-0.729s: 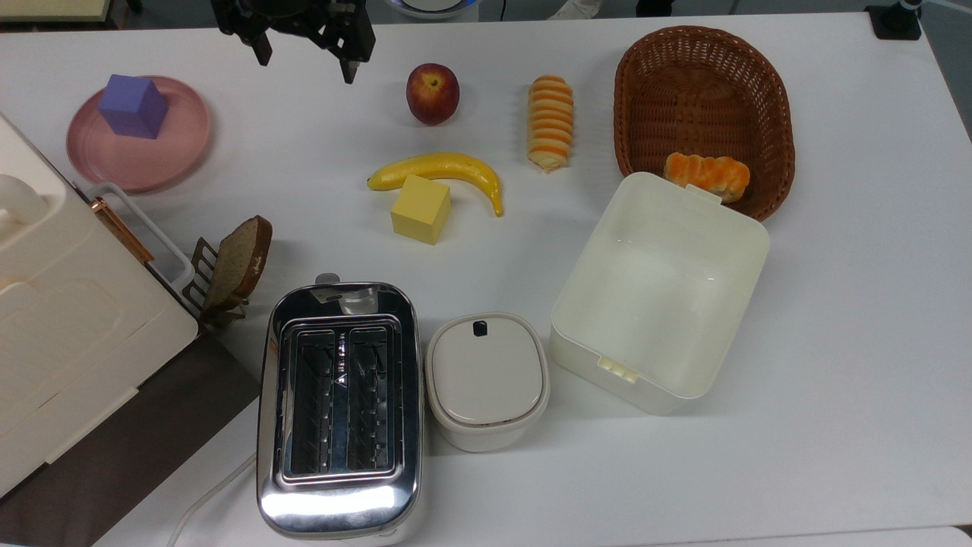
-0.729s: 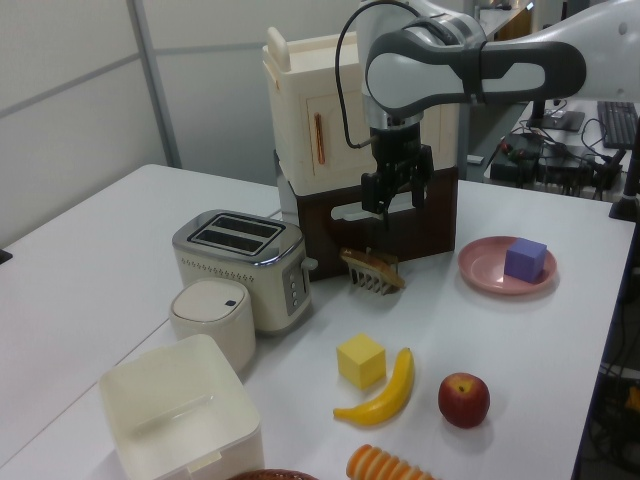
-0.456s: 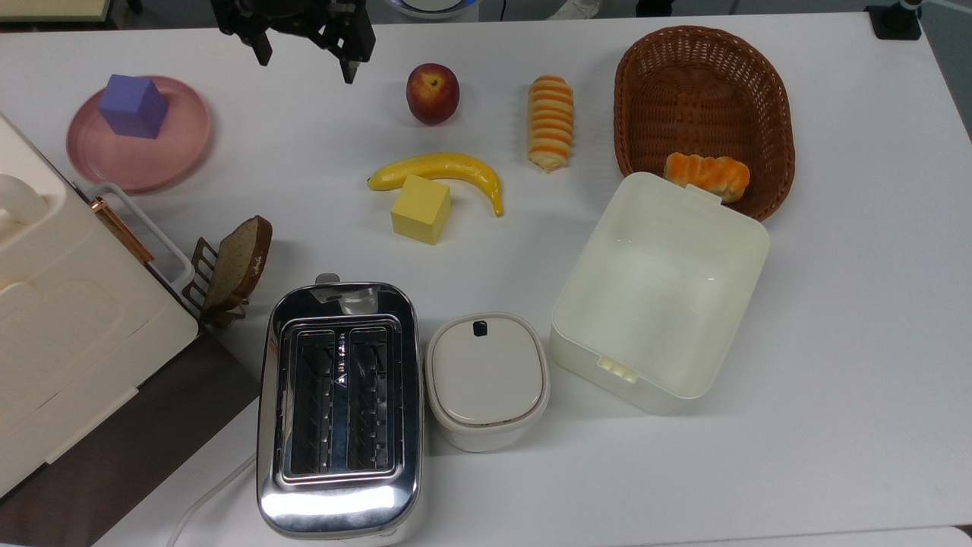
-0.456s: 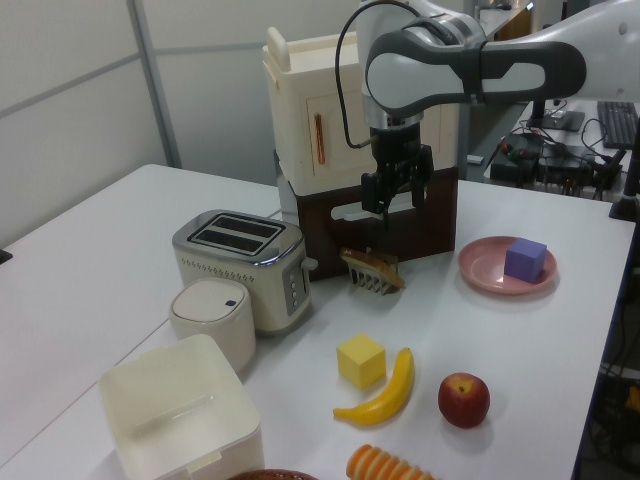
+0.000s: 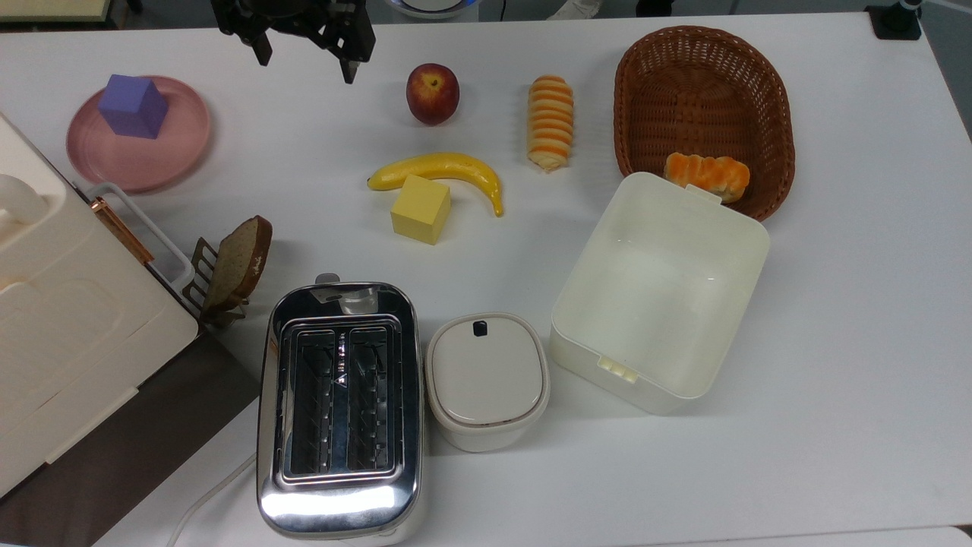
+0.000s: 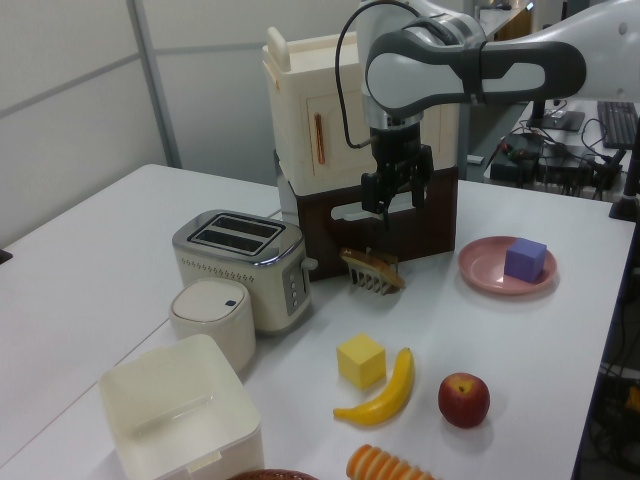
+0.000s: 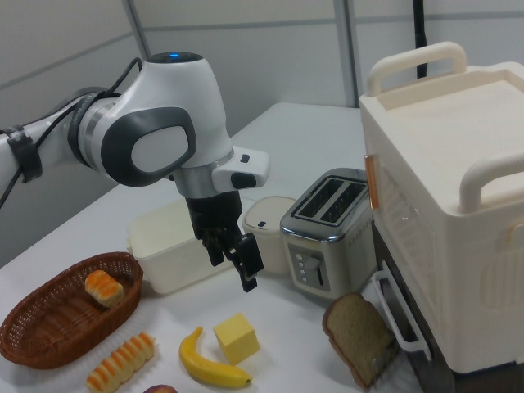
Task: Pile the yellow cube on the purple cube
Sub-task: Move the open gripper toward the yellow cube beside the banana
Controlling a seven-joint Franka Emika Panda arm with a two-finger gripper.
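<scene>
the white counter is carrying everything, and the gripper is hanging open and empty above its far edge in the top view, between the pink plate and the apple, well apart from both cubes. the yellow cube is sitting on bare counter near the middle, just beside the banana, on the side toward the toaster; whether the two are touching is hard to say. the purple cube is resting on the pink plate near the far left corner in the top view. judging by its matte flat faces and sharp edges, the yellow cube is likely rigid, light and not slippery, so pinching two opposite side faces should be holding it well; choosing the pair that is keeping the fingers off the banana looks wise. the top view is laying out spacing across the counter, while the left view is showing the gripper standing high above the surface and the purple cube sitting off-centre on the plate. the right view is showing the gripper above the yellow cube.
</scene>
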